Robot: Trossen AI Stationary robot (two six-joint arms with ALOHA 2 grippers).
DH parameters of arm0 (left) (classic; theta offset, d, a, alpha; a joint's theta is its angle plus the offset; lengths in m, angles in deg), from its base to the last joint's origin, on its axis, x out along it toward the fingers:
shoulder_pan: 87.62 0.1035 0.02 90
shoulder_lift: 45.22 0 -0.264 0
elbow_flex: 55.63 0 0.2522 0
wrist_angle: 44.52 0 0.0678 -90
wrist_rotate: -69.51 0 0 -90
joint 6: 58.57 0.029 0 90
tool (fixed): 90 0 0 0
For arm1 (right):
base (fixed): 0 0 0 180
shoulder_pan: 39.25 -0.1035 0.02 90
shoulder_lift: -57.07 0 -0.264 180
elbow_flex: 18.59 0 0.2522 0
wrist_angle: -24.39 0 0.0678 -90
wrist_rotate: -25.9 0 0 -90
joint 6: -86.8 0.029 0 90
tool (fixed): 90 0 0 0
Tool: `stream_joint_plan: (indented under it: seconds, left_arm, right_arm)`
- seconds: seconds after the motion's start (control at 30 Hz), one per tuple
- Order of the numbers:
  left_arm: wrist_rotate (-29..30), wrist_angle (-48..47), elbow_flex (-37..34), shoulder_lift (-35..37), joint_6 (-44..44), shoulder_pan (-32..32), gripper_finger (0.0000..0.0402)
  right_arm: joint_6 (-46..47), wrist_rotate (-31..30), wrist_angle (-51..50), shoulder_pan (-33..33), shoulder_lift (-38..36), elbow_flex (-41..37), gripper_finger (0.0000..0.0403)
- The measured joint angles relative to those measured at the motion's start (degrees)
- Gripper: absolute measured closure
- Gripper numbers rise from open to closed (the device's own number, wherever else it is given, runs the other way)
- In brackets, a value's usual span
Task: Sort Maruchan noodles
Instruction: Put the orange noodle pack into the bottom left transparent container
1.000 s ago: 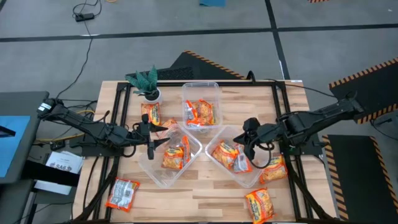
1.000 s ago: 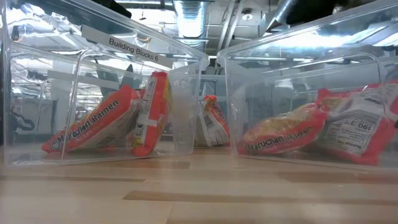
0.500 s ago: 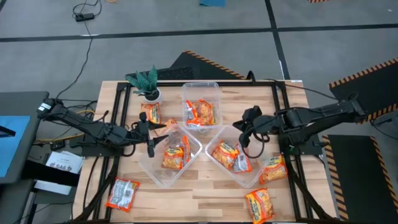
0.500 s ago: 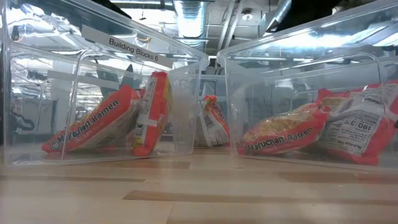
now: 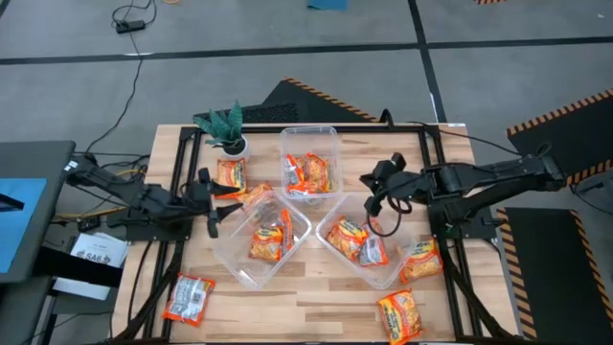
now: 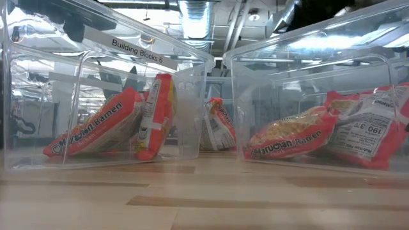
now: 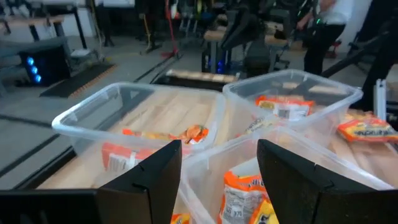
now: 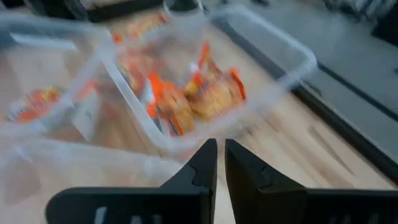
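Orange-red Maruchan packets lie in three clear tubs: the far tub point(image 5: 308, 172), the near left tub point(image 5: 271, 238) and the near right tub point(image 5: 356, 240). Loose packets rest flat on the table by the plant point(image 5: 231, 173), at the near left corner point(image 5: 190, 298), right of the right tub point(image 5: 421, 259) and at the near edge point(image 5: 399, 314). My left gripper point(image 5: 218, 203) point(image 7: 219, 155) is open, hovering left of the near left tub. My right gripper point(image 5: 372, 192) point(image 8: 221, 149) is shut and empty, between the far tub and the right tub.
A small green potted plant point(image 5: 222, 129) stands at the table's far left corner. The three tubs crowd the table's middle. Bare wood shows along the near edge point(image 5: 297, 307) and at the far right point(image 5: 393, 149). In the low view, tub walls point(image 6: 192, 96) fill the sight.
My left gripper has drawn back toward the table's left edge, away from the near left tub. My right gripper has moved from over the near right tub toward the far edge, beside the far tub. The packets in the tubs lie almost as before.
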Motion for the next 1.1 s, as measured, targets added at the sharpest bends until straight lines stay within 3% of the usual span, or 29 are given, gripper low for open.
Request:
stream_joint_plan:
  seconds: [0.17, 0.3, 0.43, 0.67, 1.1]
  left_arm:
    - [-0.02, 9.21, -6.03, 5.21, 5.14, -0.12, 0.0203]
    - [-0.02, 8.93, -6.64, 8.49, 5.61, -0.1, 0.0203]
    - [-3.69, 8.75, -6.64, 9.71, 6.04, -0.12, 0.0203]
    - [-6.51, 8.68, -6.64, 9.48, 6.82, -0.1, 0.0203]
    - [-5.14, 8.73, -6.64, 9.46, 6.74, -0.07, 0.0203]
  right_arm:
    - [-10.03, 4.67, 22.24, 0.2, -0.09, -7.94, 0.0354]
    - [-14.72, 11.34, 39.59, 1.6, -0.2, -16.41, 0.0362]
    - [-15.01, 12.91, 50.1, 3.7, -1.09, -22.99, 0.0372]
    - [-14.1, 15.66, 58.26, 5.36, -5.49, -29.45, 0.038]
    - [-13.93, 15.83, 57.98, 5.3, -7.22, -29.91, 0.0368]
